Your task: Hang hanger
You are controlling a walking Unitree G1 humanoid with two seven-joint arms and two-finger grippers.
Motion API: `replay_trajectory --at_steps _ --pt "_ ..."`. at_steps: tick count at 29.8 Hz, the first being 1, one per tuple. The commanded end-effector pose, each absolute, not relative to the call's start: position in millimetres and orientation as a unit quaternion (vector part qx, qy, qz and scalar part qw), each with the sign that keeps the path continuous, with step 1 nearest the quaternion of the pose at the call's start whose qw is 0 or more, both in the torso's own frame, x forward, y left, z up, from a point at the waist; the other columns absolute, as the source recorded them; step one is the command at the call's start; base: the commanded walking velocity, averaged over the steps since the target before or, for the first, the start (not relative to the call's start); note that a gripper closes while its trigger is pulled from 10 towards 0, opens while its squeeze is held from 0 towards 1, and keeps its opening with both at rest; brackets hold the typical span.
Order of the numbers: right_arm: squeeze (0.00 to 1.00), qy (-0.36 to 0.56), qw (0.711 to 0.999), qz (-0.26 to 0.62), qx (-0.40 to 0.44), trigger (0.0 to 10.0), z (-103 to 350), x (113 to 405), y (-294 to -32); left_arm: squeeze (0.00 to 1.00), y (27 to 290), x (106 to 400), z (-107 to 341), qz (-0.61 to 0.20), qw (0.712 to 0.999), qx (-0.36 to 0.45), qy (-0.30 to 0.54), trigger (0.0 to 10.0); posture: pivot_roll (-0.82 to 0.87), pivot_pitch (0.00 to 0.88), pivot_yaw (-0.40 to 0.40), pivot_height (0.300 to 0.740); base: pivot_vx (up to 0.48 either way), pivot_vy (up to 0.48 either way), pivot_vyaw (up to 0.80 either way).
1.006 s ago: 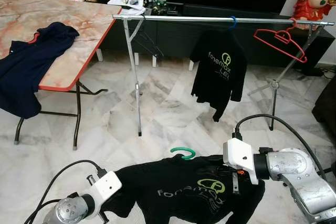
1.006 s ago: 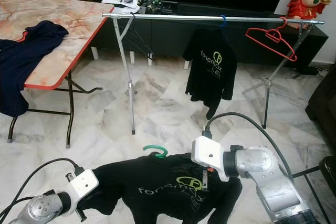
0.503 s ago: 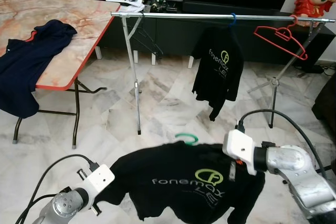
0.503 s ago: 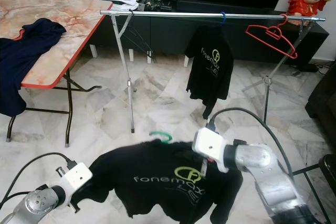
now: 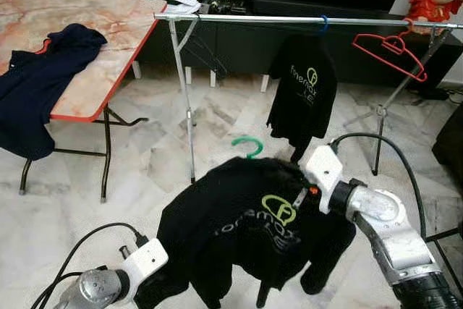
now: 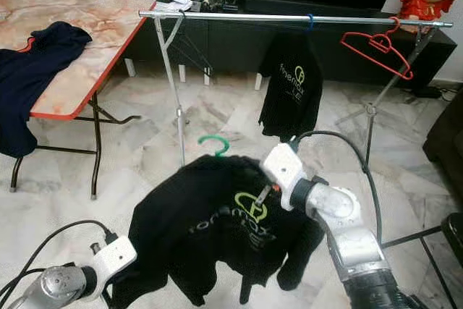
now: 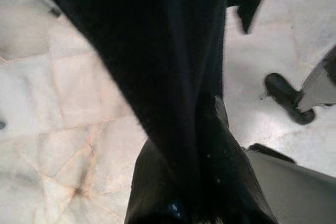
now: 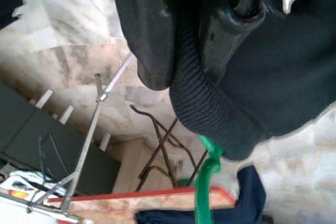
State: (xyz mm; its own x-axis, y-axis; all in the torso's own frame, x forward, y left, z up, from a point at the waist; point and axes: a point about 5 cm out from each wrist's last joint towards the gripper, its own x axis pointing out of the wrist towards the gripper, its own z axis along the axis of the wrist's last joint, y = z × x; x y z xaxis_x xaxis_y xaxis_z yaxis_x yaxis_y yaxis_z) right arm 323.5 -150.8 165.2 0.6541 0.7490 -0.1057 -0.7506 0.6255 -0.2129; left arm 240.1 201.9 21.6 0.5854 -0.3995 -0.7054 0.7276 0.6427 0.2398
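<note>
Right now your right gripper [image 8: 210, 30] is raised out in front of you, elbow bent, its two black fingers pinched onto the ribbed collar of the black T-shirt [image 5: 246, 229] just below the green hanger [image 5: 248, 145] hook, which curls up above it. Your left gripper [image 7: 210, 145] sits low by your side with the shirt's sleeve bunched between its fingers, clamped on the soft knit fabric. The shirt hangs loose and creased between the two, its green-and-white logo facing you. Beyond the right gripper runs the smooth metal clothes rail [image 5: 289, 19], carrying another black shirt [image 5: 304, 95] and a thin red hanger [image 5: 391, 48], above glossy marble floor [image 5: 145, 157].
</note>
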Motion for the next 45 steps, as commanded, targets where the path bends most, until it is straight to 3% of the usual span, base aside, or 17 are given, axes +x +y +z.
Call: replay_trajectory --at_steps 1,7,11,12,13,17,23,25,33,39,40,42,45 --pt "0.0 -0.135 0.929 0.342 -0.036 10.0 217.6 324.8 -166.6 0.0 209.4 207.8 -5.2 -0.358 0.809 0.235 0.403 0.0 0.06 0.105 -0.067 0.74 0.0 0.0 0.0" --pt "0.0 -0.145 0.93 0.336 0.039 10.0 213.2 321.9 -156.7 0.0 206.0 211.9 9.9 -0.379 0.815 0.208 0.387 0.0 0.08 0.097 -0.058 0.74 0.0 0.0 0.0" --pt "0.0 -0.109 0.932 0.344 -0.012 10.0 199.7 321.2 -154.8 0.0 205.3 218.2 20.9 -0.368 0.833 0.196 0.363 0.0 0.08 0.096 -0.058 0.74 0.0 0.0 0.0" --pt "0.0 -0.08 0.929 0.357 -0.057 10.0 190.2 320.1 -155.1 0.0 207.4 223.5 25.4 -0.352 0.845 0.207 0.346 0.0 0.08 0.097 -0.059 0.74 0.0 0.0 0.0" --pt "0.0 -0.021 0.918 0.372 -0.134 10.0 172.2 318.7 -161.8 0.0 214.3 237.4 35.9 -0.305 0.873 0.225 0.307 0.0 0.08 0.097 -0.062 0.74 0.0 0.0 0.0" --pt "0.0 0.056 0.904 0.374 -0.201 10.0 152.6 317.5 -178.4 0.0 219.8 252.8 53.1 -0.26 0.901 0.243 0.249 0.0 0.08 0.096 -0.063 0.74 0.0 0.0 0.0" --pt "0.0 0.117 0.887 0.374 -0.246 10.0 142.2 318.4 -197.9 0.0 230.0 277.4 81.2 -0.179 0.935 0.254 0.17 0.0 0.08 0.092 -0.056 0.74 0.0 0.0 0.0" --pt "0.0 0.159 0.859 0.401 -0.276 10.0 130.8 310.8 -203.5 0.0 233.3 286.9 97.0 -0.144 0.949 0.252 0.126 0.0 0.08 0.093 -0.057 0.74 0.0 0.0 0.0" --pt "0.0 0.23 0.831 0.402 -0.309 10.0 111.4 302.6 -219.4 0.0 243.8 298.3 125.0 -0.071 0.967 0.237 0.057 0.0 0.08 0.099 -0.056 0.74 0.0 0.0 0.0" --pt "0.0 0.228 0.902 0.183 -0.317 10.0 118.6 330.4 -257.6 0.0 243.2 294.7 126.3 -0.07 0.971 0.225 0.044 0.0 0.08 0.106 -0.062 0.74 0.0 0.0 0.0" --pt "0.0 0.208 0.921 0.097 -0.314 10.0 126.6 337.5 -271.6 0.0 243.8 293.4 125.8 -0.067 0.972 0.223 0.043 0.0 0.08 0.11 -0.066 0.74 0.0 0.0 0.0" --pt "0.0 0.17 0.938 0.04 -0.3 10.0 138.4 342.0 -277.7 0.0 244.5 292.1 124.5 -0.066 0.971 0.224 0.046 0.0 0.08 0.11 -0.066 0.74 0.0 0.0 0.0" --pt "0.0 0.096 0.984 0.061 -0.141 10.0 152.8 345.6 -260.8 0.0 242.0 289.3 116.2 -0.082 0.97 0.22 0.069 0.0 0.08 0.112 -0.067 0.74 0.0 0.0 0.0"
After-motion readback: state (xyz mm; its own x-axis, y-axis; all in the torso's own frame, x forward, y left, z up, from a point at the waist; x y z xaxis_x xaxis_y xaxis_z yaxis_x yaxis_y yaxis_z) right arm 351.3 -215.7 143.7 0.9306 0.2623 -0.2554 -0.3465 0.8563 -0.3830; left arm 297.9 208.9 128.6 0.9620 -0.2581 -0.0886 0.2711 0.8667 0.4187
